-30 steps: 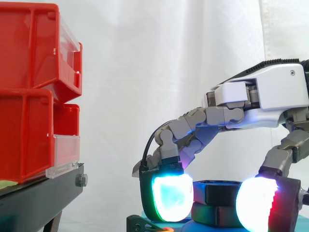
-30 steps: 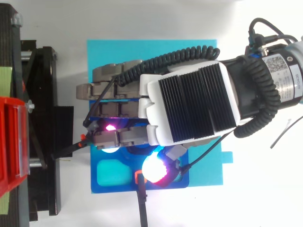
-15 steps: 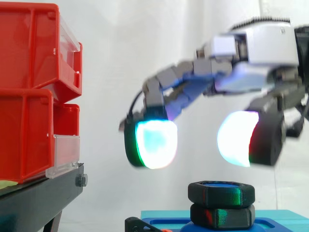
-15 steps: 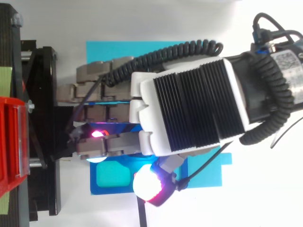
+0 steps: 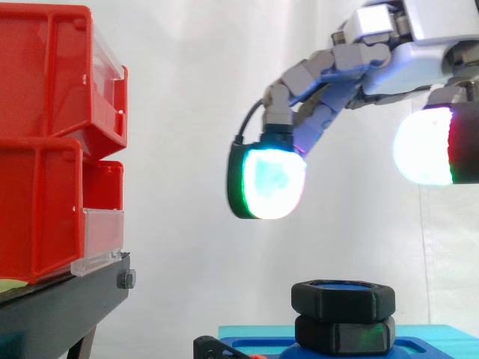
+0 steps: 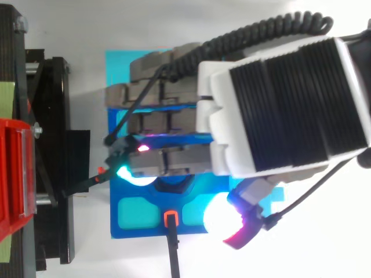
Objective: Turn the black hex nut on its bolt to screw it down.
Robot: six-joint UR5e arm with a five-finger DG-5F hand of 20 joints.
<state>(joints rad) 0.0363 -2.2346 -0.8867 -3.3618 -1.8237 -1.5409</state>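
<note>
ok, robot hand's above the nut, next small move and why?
Probably move the open robot hand further away from the black hex nut. The side view has it open, hovering well above the nut and holding nothing.

The hand [image 5: 428, 60] is wearing a smooth white shell [image 6: 223, 121] that is carrying a black ribbed plate [image 6: 295, 104] on its back. Out from the shell, grey blocky fingers [image 5: 322, 63] are ending in thick black-backed pads [image 5: 273, 183]. One is glowing cyan with a green edge, and the thumb's pad [image 5: 423, 146] is shining white with a red edge.
</note>
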